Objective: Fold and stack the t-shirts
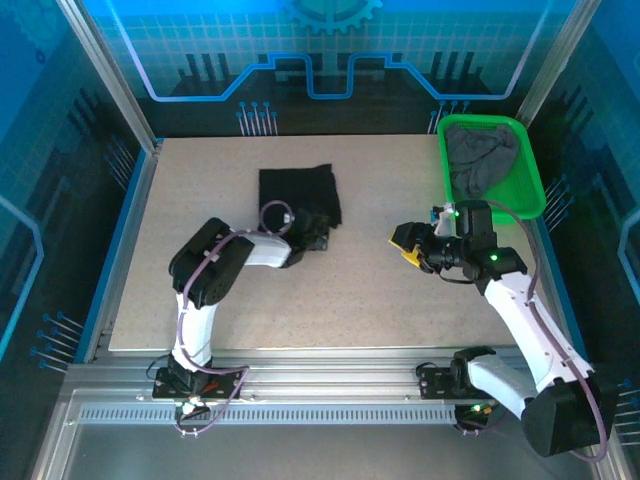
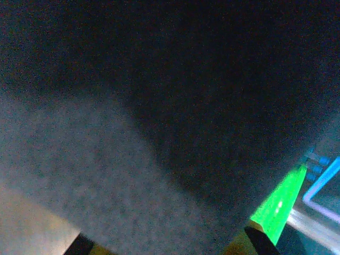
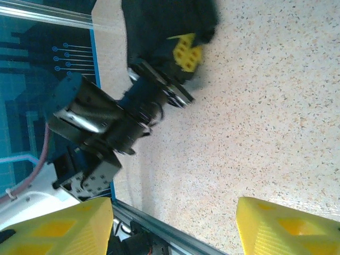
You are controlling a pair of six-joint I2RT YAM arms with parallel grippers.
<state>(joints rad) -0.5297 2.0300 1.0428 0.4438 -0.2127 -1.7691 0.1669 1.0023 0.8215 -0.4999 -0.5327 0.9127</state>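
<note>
The black t-shirt (image 1: 297,190) looks soft and limp; left fingers (image 3: 186,51) pinch its 5 o'clock corner, right fingers (image 1: 405,245) hang open.

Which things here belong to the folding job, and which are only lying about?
For the job:
- black shirt, folded on the table
- grey shirt, crumpled in the basket

Lying about:
- green basket
</note>
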